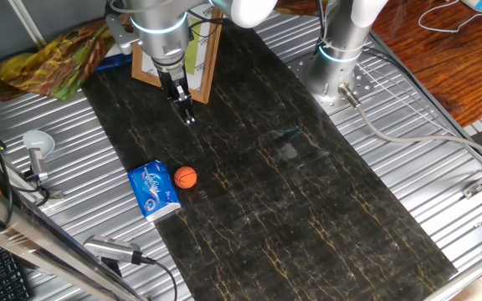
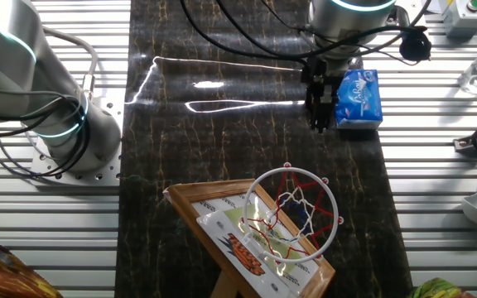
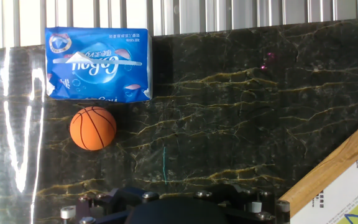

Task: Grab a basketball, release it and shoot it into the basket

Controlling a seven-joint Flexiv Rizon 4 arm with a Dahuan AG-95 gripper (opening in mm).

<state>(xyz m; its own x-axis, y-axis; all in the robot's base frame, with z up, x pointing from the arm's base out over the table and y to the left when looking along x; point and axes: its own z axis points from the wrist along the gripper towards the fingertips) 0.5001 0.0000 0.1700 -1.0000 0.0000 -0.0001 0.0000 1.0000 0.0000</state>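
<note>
1. One ball (image 1: 186, 176), orange with dark seams, is lying on the dark marbled mat (image 1: 308, 192) of the worktop (image 1: 57, 125), just beside the blue packet (image 1: 154, 191); whether the two are touching cannot be told. In the hand view the ball (image 3: 92, 128) is sitting just below the packet (image 3: 97, 63); in the other fixed view it is not showing.
2. One tool (image 1: 188, 113) is hanging above the mat, fingers pointing down, well apart from the ball and holding nothing. Its fingers are standing open.
3. One basket (image 2: 292, 217), a hoop with a red, white and blue net on a wood-framed backboard, is standing at the mat's end. In one fixed view its backboard (image 1: 199, 71) is showing behind the arm.
4. One packet (image 2: 359, 98) is lying at the mat's edge, partly over the ribbed metal.
5. One crumpled coloured wrapper (image 1: 44, 58) is lying at a worktop corner.
</note>
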